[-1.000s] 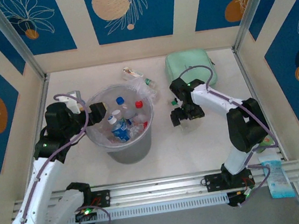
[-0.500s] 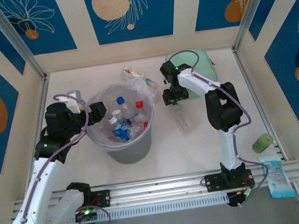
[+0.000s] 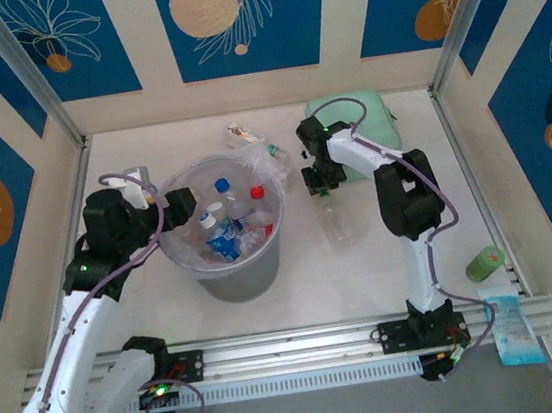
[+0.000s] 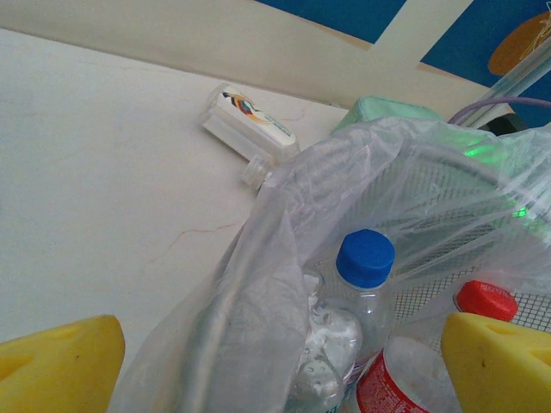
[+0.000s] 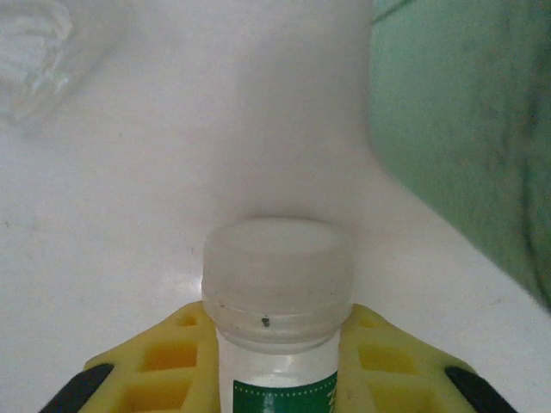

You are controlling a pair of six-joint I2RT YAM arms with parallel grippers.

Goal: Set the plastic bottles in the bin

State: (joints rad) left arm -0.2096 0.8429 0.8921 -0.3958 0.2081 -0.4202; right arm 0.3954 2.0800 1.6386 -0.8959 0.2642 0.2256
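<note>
The white-capped bottle (image 3: 336,221), lying mid-tabletop (image 3: 365,276) right of the bin (image 3: 244,276), is pinched just under its cap by the right gripper (image 5: 277,348), probably so the lip prevents slipping, while the left gripper (image 3: 173,207) hangs wide open, empty, beside the bin's left rim.
</note>
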